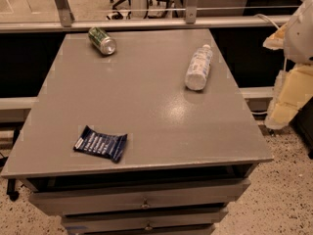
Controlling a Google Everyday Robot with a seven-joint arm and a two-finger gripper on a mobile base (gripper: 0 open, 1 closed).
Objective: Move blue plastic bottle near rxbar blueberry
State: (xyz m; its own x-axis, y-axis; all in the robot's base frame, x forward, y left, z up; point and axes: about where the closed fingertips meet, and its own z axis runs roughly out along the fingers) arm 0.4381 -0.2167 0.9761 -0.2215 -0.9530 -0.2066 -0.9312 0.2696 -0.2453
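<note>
The blue plastic bottle (198, 67) lies on its side on the right part of the grey table (146, 106), white cap pointing away from me. The rxbar blueberry (100, 144), a flat dark navy wrapper, lies near the table's front left. My gripper (288, 92), white arm with pale yellow parts, hangs at the right edge of the view, off the table's right side. It is well apart from the bottle and holds nothing that I can see.
A green can (102, 40) lies on its side at the table's far left. Drawers (142, 199) sit under the front edge. A railing (146, 23) runs behind the table, with office chairs beyond. Speckled floor lies at the right.
</note>
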